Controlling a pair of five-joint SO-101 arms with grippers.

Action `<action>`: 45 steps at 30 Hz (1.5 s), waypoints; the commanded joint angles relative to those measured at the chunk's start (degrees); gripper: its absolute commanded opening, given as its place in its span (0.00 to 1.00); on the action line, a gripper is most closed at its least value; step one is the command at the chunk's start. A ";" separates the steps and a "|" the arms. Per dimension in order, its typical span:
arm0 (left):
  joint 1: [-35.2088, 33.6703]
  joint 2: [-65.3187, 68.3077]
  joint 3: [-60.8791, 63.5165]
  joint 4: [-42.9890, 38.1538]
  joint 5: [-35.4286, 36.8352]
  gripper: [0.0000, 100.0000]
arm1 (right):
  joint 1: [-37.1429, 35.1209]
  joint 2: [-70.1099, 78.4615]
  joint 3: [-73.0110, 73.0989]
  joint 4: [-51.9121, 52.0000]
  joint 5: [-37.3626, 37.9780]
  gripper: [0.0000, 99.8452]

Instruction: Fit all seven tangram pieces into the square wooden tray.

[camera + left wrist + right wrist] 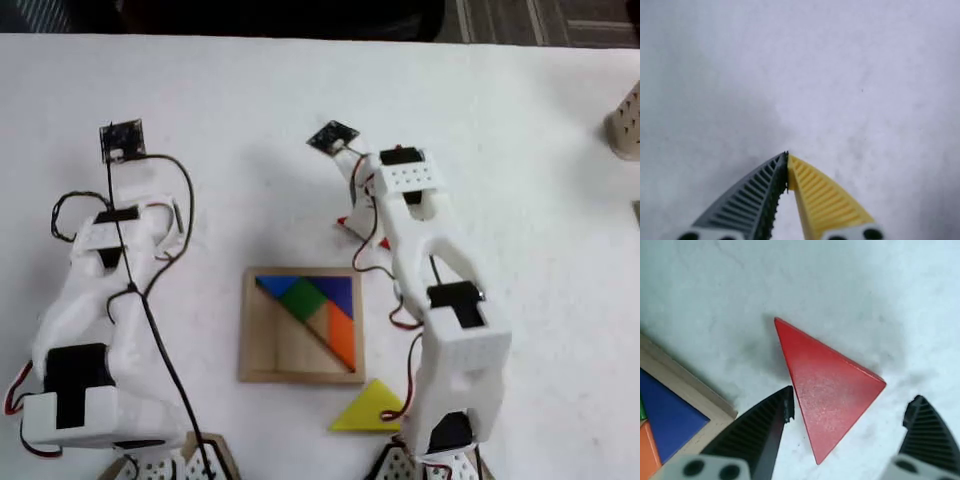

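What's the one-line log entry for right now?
left jaws: shut, over bare table | right jaws: open, straddling red triangle beside tray | tray: partly filled | yellow triangle: outside tray

The right arm (455, 340) hides most of the red triangle (345, 222) at mid-frame — and, lower right, one corner of the yellow triangle (368, 410).

Setting: robotics lab bench. White matte tabletop (250, 120). White plastic arm with exposed red and black wiring (90, 300) at 8 o'clock, second white plastic arm (455, 340) at 4 o'clock. Small bare black camera board (122, 140) at 10 o'clock. Grey striped floor (540, 20) at 1 o'clock.
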 commanded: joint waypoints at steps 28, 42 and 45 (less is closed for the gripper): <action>-0.92 -0.22 -2.46 -1.14 -0.26 0.03 | 2.24 5.58 -15.56 11.74 7.91 0.13; -1.01 -0.22 -2.46 -1.14 -0.26 0.03 | -2.86 -8.57 -15.21 27.47 2.46 0.13; -1.01 -0.22 -2.46 -1.14 -0.26 0.03 | -6.46 -10.24 -15.03 28.70 -3.52 0.13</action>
